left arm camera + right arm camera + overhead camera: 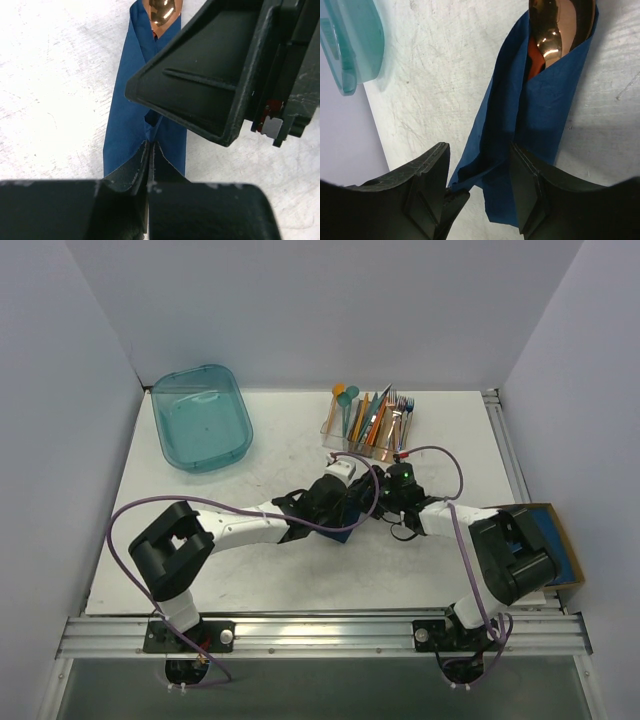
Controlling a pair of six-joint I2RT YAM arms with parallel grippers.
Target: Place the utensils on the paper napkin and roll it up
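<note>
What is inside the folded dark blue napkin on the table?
A copper spoon bowl sticks out of the napkin's open end, with an orange piece beside it. The paper covers their handles and anything else inside.

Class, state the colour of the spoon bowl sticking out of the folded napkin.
Shiny orange-copper. The spoon bowl shows best in the right wrist view.

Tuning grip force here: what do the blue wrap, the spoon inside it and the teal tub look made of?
Paper napkin: likely thin matte paper, soft creases. Spoon: mirror-polished copper-toned metal, possibly plated plastic; sharp reflections. Tub: translucent teal plastic, glossy, see-through walls.
</note>
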